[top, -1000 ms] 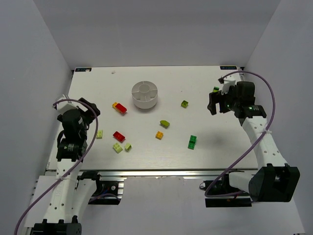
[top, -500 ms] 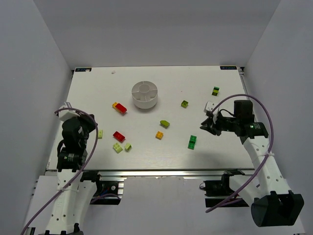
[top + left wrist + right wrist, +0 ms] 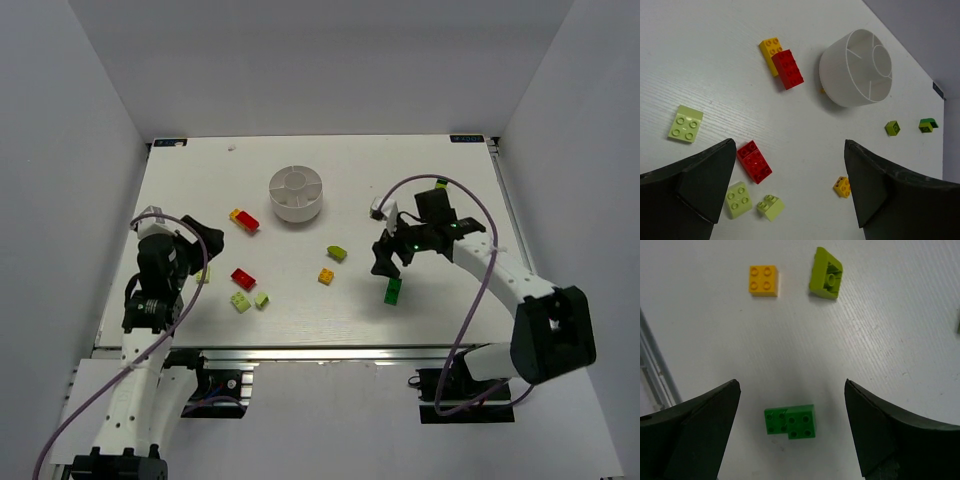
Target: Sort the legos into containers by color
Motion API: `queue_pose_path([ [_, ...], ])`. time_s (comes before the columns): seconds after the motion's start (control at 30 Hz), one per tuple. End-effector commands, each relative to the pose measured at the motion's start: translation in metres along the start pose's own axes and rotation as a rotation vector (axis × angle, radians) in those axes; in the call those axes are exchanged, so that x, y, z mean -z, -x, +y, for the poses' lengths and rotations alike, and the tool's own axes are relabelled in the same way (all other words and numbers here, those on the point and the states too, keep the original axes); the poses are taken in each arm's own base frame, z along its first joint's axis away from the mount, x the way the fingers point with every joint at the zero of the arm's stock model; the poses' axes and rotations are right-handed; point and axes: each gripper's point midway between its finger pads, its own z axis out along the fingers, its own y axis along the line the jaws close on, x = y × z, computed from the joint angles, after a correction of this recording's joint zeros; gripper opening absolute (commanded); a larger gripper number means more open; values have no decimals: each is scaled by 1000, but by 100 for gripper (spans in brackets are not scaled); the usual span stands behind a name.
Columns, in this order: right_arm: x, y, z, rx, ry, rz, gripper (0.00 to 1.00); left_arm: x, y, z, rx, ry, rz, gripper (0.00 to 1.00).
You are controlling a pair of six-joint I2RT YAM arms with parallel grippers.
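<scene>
Right gripper (image 3: pixel 386 262) is held over green lego (image 3: pixel 790 422), jaws spread | left gripper (image 3: pixel 204 251) is held near red lego (image 3: pixel 755 161), jaws spread, nothing gripped | legos are scattered on table (image 3: pixel 420 160) outside white dish (image 3: pixel 297 193)

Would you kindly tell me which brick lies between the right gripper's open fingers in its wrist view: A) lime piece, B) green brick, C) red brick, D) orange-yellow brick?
B: the green brick sits centred between the open fingers of the right gripper, while the orange-yellow brick and lime piece lie farther ahead.
</scene>
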Motion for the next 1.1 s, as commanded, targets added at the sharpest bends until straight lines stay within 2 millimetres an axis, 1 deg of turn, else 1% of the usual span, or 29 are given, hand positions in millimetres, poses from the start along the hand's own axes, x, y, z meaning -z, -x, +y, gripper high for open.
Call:
queue_pose_path([
  [0.0,-18,27,-40,-65,-153,-24,89,-8,-4,-2,8,3,37,98],
  [0.03,-25,27,-42,-81,-162,-11,89,-9,-5,-1,4,8,43,98],
  [0.07,-26,35,-48,-86,-173,-15,89,-9,-3,-3,4,5,42,98],
  [0.1,-35,31,-50,-114,-160,9,89,-10,-3,-2,1,10,43,98],
  [0.13,-40,33,-48,-124,-151,16,89,-10,-3,-2,1,15,42,98],
  [0.17,-41,41,-50,-115,-154,9,89,-10,-4,0,4,20,41,98],
  [0.2,-47,41,-49,-121,-144,20,89,-10,-3,0,12,17,30,98],
  [0.27,-49,49,-45,-131,-113,2,89,-11,-6,0,18,7,29,98],
  [0.33,-55,57,-43,-152,-73,-10,89,-14,-13,3,23,-2,34,98],
  [0.37,-57,57,-37,-194,-37,-2,89,-14,-14,3,23,-11,34,98],
  [0.4,-60,64,-39,-210,-17,0,89,-14,-21,2,19,-30,56,98],
  [0.43,-62,64,-36,-225,7,10,88,-14,-22,1,17,-37,60,98],
  [0.47,-65,61,-32,-249,44,25,87,-13,-22,0,17,-50,53,98],
  [0.5,-67,66,-33,-248,51,16,87,-13,-23,0,20,-55,53,98],
  [0.57,-71,66,-34,-264,64,22,86,-12,-21,-3,27,-74,37,98],
  [0.6,-78,61,-35,-290,79,41,86,-10,-18,-5,39,-80,27,98],
  [0.63,-78,69,-38,-291,85,35,86,-9,-16,-7,44,-84,20,98],
  [0.67,-84,64,-36,-315,113,52,84,-8,-13,-8,52,-84,13,98],
  [0.77,-91,63,-37,-322,140,51,82,-6,-9,-8,92,-64,2,98],
  [0.87,-100,56,-40,-318,154,53,80,-4,-4,-11,126,-66,-14,98],
  [0.97,-106,55,-43,-339,144,61,79,2,-2,-12,122,-57,-6,98],
  [1.0,-107,53,-43,-343,143,69,79,2,0,-7,113,-30,-20,98],
  [1.07,-111,44,-40,-336,146,102,79,3,-2,-6,99,-25,-6,98],
])
